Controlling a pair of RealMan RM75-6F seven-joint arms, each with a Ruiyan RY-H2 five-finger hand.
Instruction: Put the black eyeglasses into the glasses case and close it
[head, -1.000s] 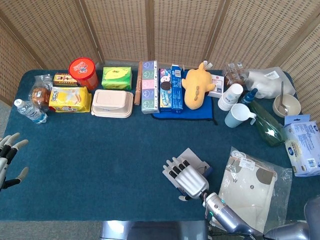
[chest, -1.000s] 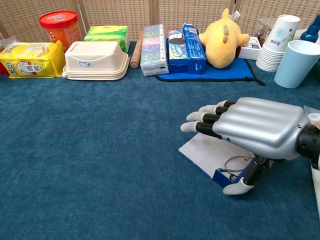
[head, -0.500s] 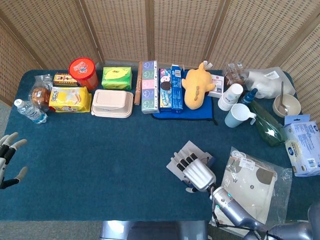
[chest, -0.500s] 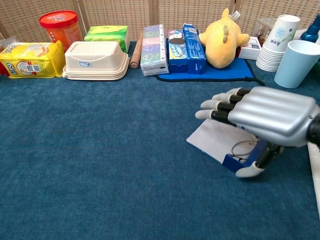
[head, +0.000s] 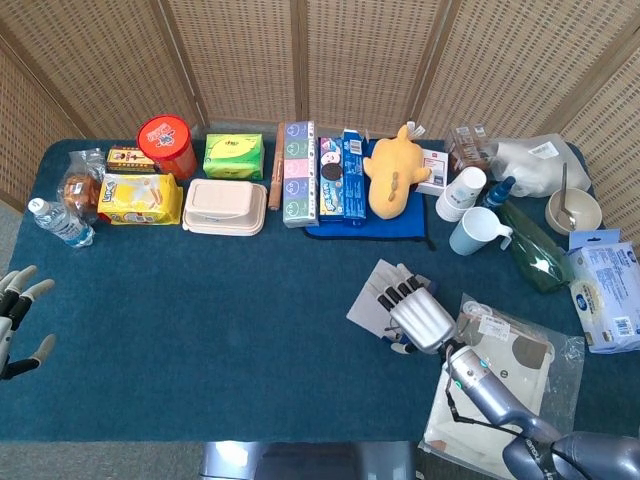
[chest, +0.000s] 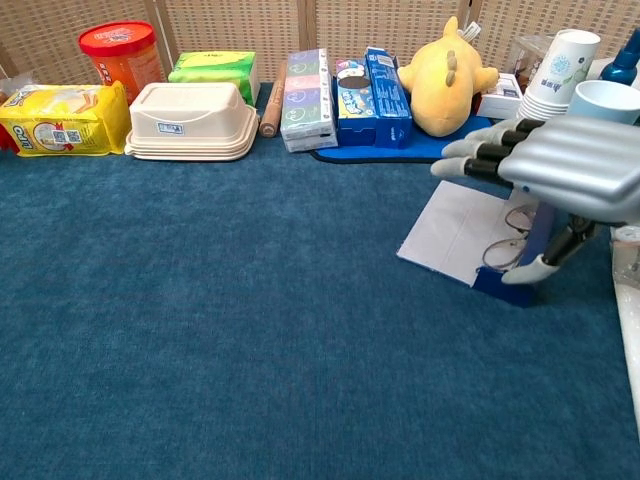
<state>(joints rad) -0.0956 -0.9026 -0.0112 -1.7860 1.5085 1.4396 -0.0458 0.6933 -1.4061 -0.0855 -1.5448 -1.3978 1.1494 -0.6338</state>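
Note:
The glasses case (chest: 452, 226) lies open at the right of the table, a white flap with a blue edge (chest: 506, 285). The black eyeglasses (chest: 498, 252) show as a thin wire frame inside it, mostly hidden under my right hand (chest: 573, 168). That hand covers the case from above, fingers stretched over it and thumb (chest: 548, 260) hooked at the blue edge, pushing it. In the head view the case (head: 368, 292) sticks out to the left of the right hand (head: 420, 313). My left hand (head: 17, 320) hangs off the table's left edge, fingers spread, holding nothing.
A clear bag with a cloth (head: 497, 375) lies just right of the case. A mug (head: 476, 232), paper cups (head: 461, 190) and a yellow plush (head: 392, 170) on a blue mat stand behind it. Boxes and snack packs (head: 224, 206) line the back; a bottle (head: 58, 222) lies far left.
My right hand has moved away from me and to the right, and the case with the eyeglasses has gone with it. The left hand has barely shifted.

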